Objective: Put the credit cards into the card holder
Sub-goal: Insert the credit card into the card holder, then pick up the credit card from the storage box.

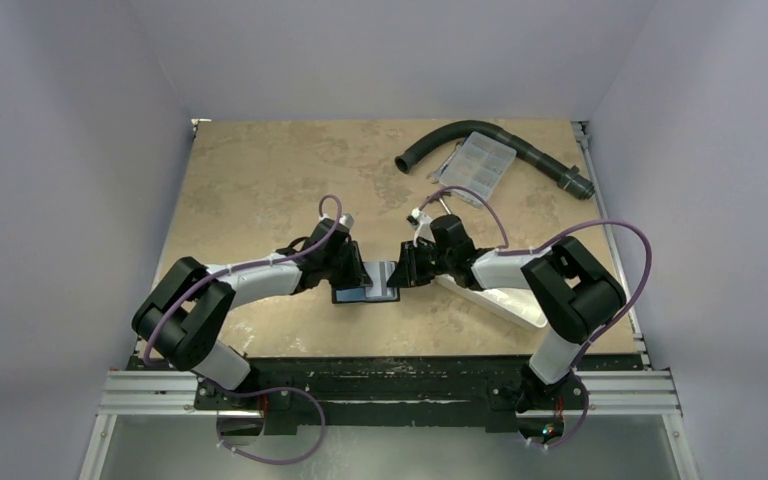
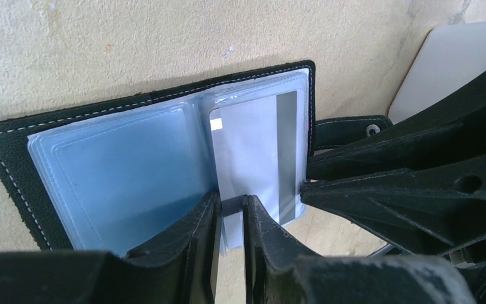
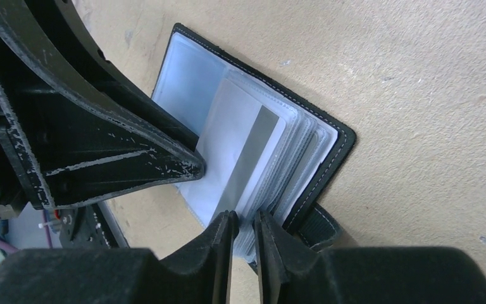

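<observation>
The black card holder point(image 1: 345, 297) lies open on the table between both arms, its pale blue-grey sleeves point(image 2: 120, 177) facing up. A white credit card point(image 2: 253, 145) with a grey stripe lies on the right-hand sleeves, part-way in. My left gripper point(image 2: 231, 212) has a narrow gap between its jaws. Its tips rest over the card's near corner without clamping it. My right gripper point(image 3: 243, 225) reaches in from the other side and has its jaws parted at the fanned edge of the sleeves point(image 3: 304, 158) beside the snap strap point(image 3: 316, 228).
A white tray point(image 1: 505, 305) lies just right of the holder, under my right arm. At the back right are a clear compartment box point(image 1: 475, 165) and a curved black hose point(image 1: 530, 150). Both grippers' fingers point(image 2: 367, 183) nearly meet over the holder.
</observation>
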Motion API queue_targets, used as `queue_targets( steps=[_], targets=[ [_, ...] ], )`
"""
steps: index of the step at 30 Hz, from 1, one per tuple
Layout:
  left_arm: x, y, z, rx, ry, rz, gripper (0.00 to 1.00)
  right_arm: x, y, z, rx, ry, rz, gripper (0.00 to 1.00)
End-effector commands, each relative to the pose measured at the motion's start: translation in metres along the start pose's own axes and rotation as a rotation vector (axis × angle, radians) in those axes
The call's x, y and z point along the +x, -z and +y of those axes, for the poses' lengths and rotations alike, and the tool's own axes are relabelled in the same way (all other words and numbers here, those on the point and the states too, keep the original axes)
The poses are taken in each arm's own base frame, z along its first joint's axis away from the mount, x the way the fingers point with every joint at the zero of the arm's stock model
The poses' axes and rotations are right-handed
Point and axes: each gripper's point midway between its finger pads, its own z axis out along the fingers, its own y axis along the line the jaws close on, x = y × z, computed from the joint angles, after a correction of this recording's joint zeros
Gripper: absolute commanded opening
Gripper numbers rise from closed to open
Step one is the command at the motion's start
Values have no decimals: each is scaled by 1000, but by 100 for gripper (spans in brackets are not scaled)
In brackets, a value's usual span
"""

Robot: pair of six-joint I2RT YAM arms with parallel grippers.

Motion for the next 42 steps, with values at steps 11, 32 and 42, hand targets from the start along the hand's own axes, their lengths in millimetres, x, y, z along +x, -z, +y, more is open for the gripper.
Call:
queue_targets(
  steps=[11,32,42],
  targets=[
    [10,9,-55,249,24,41,25,-10,0,35,-147,-48,-63,34],
    [-27,68,-37,128,-135,-59,51,-67,94,26,194,-11,-249,66],
    [-74,103,-33,3,-304,-247,56,-70,147,-26,504,-388,-492,80]
  ],
)
